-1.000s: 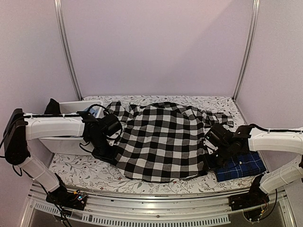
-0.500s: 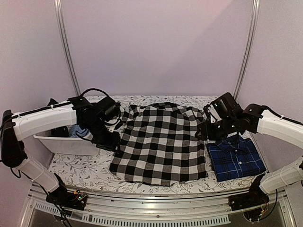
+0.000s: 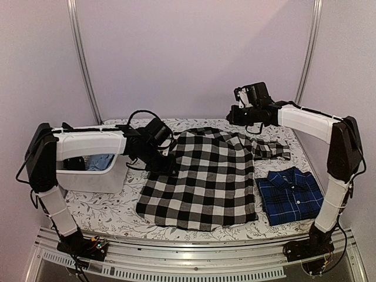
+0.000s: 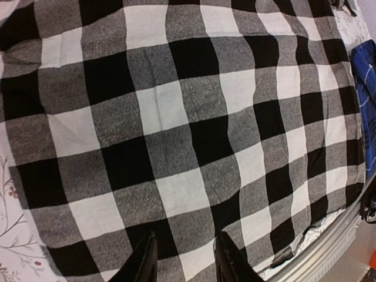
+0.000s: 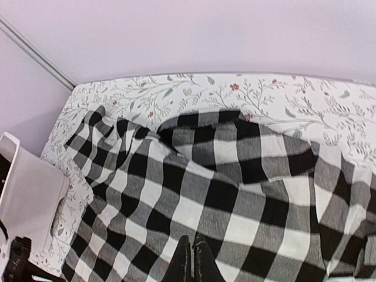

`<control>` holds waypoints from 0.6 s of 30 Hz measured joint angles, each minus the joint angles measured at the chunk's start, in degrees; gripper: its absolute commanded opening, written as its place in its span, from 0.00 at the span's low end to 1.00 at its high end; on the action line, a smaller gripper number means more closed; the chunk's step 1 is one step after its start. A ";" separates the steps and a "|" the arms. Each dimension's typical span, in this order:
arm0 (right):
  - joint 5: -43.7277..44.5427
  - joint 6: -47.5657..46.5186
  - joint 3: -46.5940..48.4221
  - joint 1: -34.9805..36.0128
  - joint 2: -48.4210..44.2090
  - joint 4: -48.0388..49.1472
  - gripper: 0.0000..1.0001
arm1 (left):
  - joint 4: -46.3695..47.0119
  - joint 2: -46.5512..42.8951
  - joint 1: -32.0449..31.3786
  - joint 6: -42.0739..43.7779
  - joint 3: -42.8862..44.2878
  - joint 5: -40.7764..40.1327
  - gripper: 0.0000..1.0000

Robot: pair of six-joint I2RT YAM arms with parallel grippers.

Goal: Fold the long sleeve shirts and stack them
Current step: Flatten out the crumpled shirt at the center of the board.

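The black-and-white check shirt (image 3: 202,179) lies spread flat in the middle of the table, one sleeve (image 3: 273,147) trailing to the right. It fills the left wrist view (image 4: 176,117) and shows from high up in the right wrist view (image 5: 223,194). The navy plaid shirt (image 3: 291,197) lies folded at the right; its edge shows in the left wrist view (image 4: 367,100). My left gripper (image 3: 169,161) hovers over the check shirt's upper left edge, open and empty (image 4: 187,261). My right gripper (image 3: 231,115) is raised above the back of the table, shut and empty (image 5: 192,261).
A white bin (image 3: 94,176) with blue cloth (image 3: 101,161) inside stands at the left, under my left arm. The table has a floral cover (image 3: 100,214). Metal frame posts (image 3: 305,59) rise at the back corners. A metal rail (image 3: 194,249) runs along the front edge.
Both arms have left the check shirt's sides. The right arm has risen high toward the back; the left has moved right to the shirt's upper left. The shirt now lies flatter.
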 measured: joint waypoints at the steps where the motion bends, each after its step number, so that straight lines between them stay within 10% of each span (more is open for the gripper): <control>1: -0.83 -0.44 2.78 -0.55 3.26 1.60 0.02 | 1.97 1.95 -0.02 -0.17 0.31 0.13 0.33; 18: -15.02 4.98 30.45 -3.98 38.84 8.68 0.00 | 13.92 15.50 -4.70 -2.67 -0.66 2.38 0.30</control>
